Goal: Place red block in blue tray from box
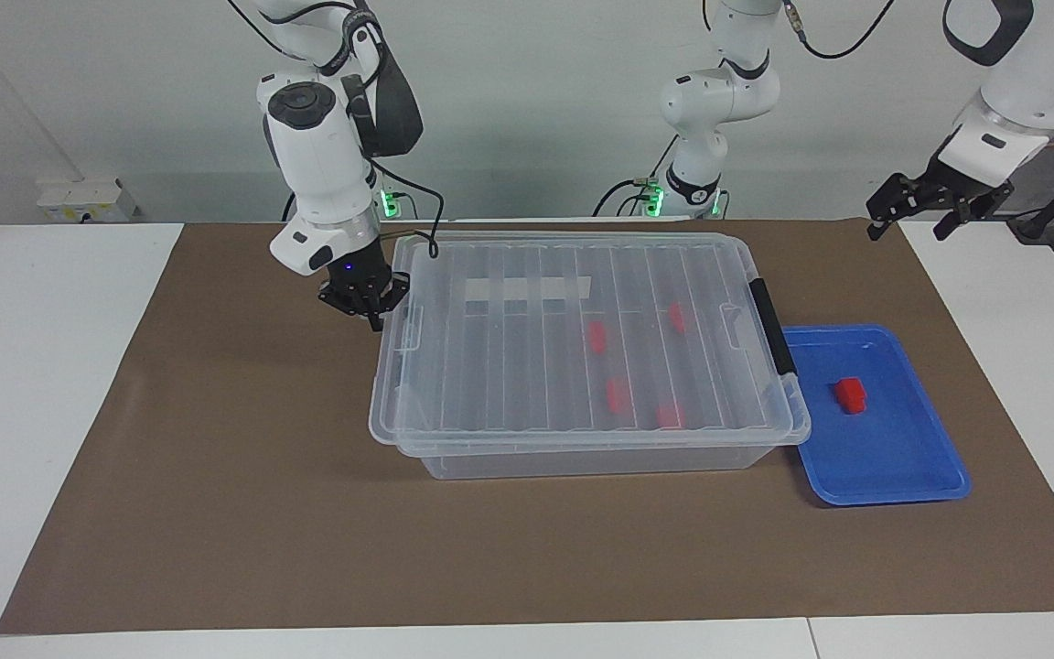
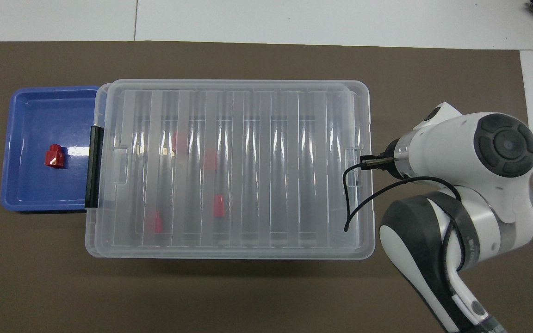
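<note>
Now the red block [image 1: 850,394] lies alone in the blue tray [image 1: 893,467], roughly in the middle of its floor and clear of the rim, with no gripper touching it. That tray sits on the brown mat [image 1: 216,513] at the left arm's end of the table, just beside the box [image 1: 582,458] and next to the black latch [image 1: 771,326] on the box's end. Up in the air, the left gripper [image 1: 914,217] hangs empty over the edge of the mat toward the left arm's end, its two fingers spread wide apart; only a dark tip of it shows at the edge of the overhead view. At the other end, the right gripper [image 1: 371,311] is down at the lid [image 1: 509,366] of the box, its fingertips drawn together at the lid's end edge, where a small tab sticks out; whether it pinches that edge or only presses against it cannot be told. Through the ribbed clear lid, which covers the box, four more red blocks [image 1: 618,394] can be seen inside, toward the latch end. A white strip on the box shows through the lid.
</note>
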